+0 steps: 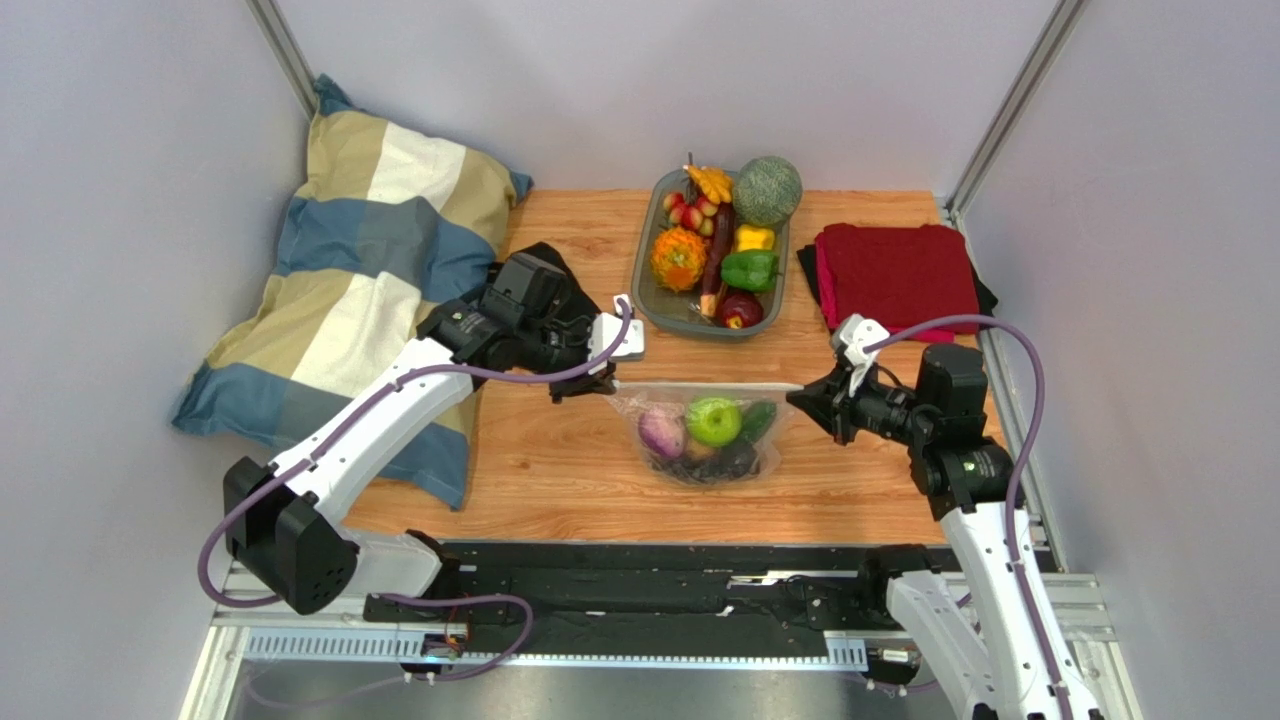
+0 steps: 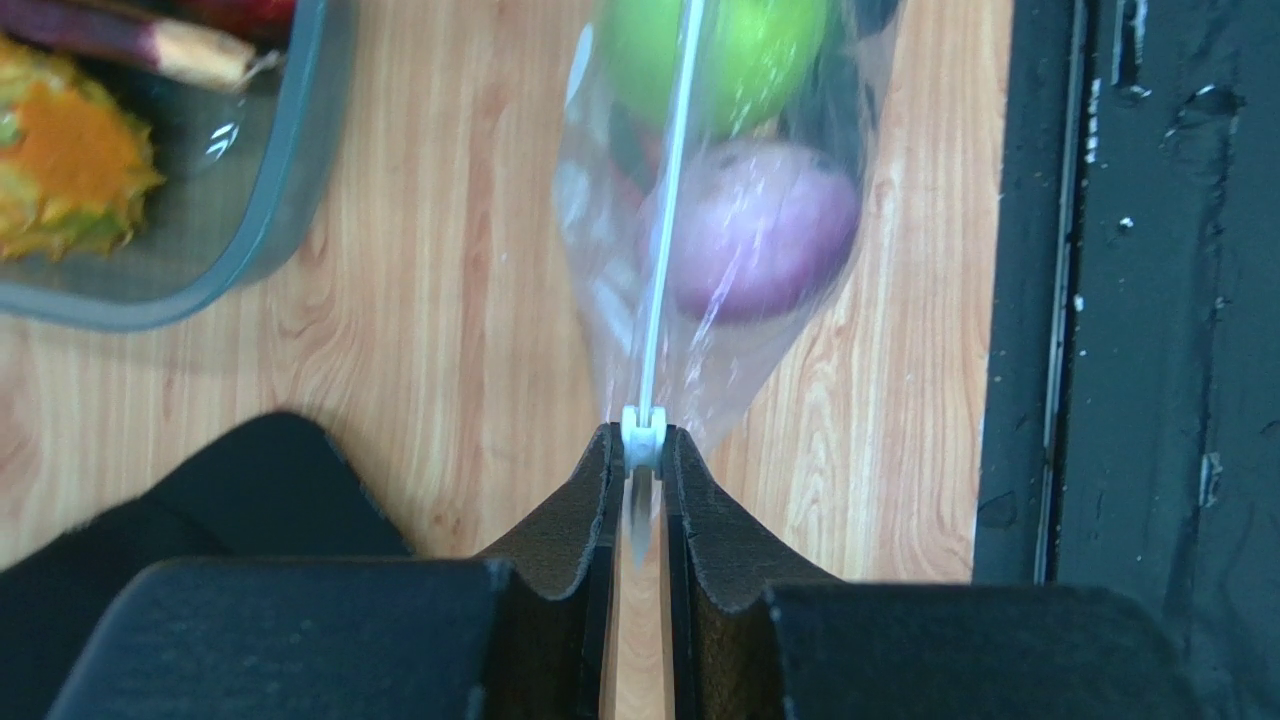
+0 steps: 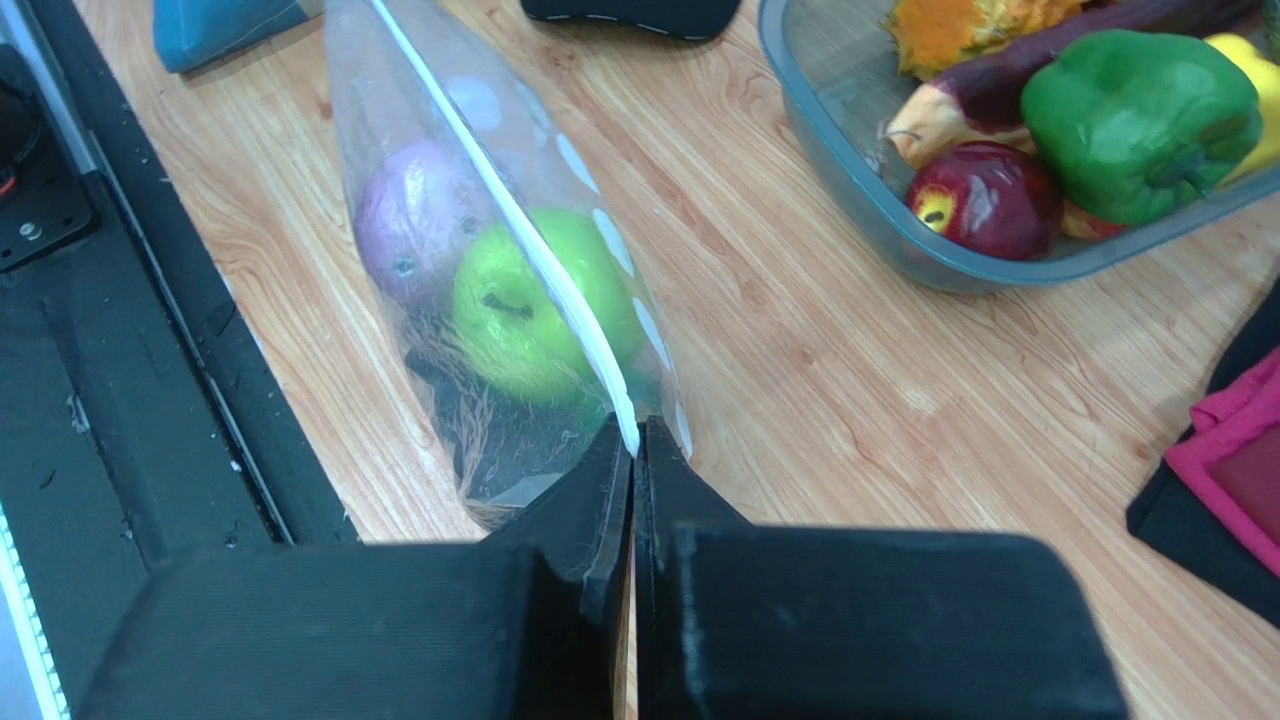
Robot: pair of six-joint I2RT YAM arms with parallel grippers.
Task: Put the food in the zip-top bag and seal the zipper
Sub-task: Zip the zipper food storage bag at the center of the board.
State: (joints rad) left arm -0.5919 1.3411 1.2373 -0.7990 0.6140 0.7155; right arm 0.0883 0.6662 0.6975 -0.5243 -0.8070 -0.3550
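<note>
Above the wooden surface (image 1: 571,473), the left end effector (image 2: 643,450) and right end effector (image 3: 633,450) each pinch one end of the zipper (image 2: 670,225), with the filled zip-top bag (image 1: 703,438) between them.

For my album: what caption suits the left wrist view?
Left gripper pinches the white zipper slider of a clear dotted plastic zip-top bag holding a green apple and purple onion.

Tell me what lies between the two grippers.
The zip-top bag, its zipper pinched at one end by the left gripper and at the other by the right gripper; green apple and purple onion inside. Top view shows it.
</note>
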